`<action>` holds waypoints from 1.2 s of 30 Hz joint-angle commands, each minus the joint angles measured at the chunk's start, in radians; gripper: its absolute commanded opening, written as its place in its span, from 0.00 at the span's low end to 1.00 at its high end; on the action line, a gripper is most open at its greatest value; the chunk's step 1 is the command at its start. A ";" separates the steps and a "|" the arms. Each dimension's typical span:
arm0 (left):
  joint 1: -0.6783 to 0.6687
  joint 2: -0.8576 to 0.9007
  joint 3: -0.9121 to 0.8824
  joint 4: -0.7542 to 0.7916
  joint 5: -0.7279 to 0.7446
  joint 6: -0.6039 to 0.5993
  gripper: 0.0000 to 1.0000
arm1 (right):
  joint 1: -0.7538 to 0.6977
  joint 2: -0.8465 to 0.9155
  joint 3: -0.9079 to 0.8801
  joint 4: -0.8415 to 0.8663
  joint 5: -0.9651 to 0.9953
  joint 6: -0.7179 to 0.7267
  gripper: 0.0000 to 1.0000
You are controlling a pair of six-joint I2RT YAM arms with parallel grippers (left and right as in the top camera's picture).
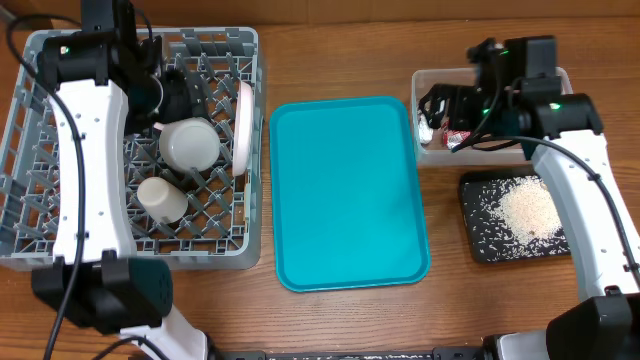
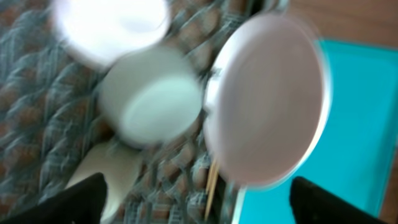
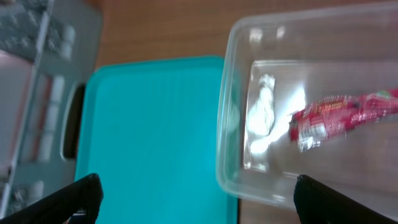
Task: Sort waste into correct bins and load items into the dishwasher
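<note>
Dish rack (image 1: pixel 30 200) stands on the left of the table (image 1: pixel 340 50). It holds a white plate (image 1: pixel 243 115) on edge by its right wall, an upturned pale bowl (image 1: pixel 190 143) and a small white cup (image 1: pixel 162 197). The teal tray (image 1: pixel 345 190) lies mid-table. Right of it, the clear tub (image 1: pixel 430 150) holds the red-and-white wrapper (image 1: pixel 462 138), and the black tray (image 1: pixel 485 245) carries rice grains (image 1: pixel 528 208).

The left wrist view is blurred. The left gripper (image 2: pixel 199 202) hangs over the rack, fingers wide apart and empty, above plate, bowl and chopsticks (image 2: pixel 211 183).

In the right wrist view, the right gripper (image 3: pixel 199 202) hovers at the tub's edge, fingers spread and empty. The wrapper and a white tissue (image 3: pixel 261 118) lie inside the tub.
</note>
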 commanded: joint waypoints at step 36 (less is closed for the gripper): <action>-0.021 -1.058 -0.714 0.048 -0.158 -0.010 1.00 | 0.002 -0.171 0.025 0.002 0.143 -0.005 1.00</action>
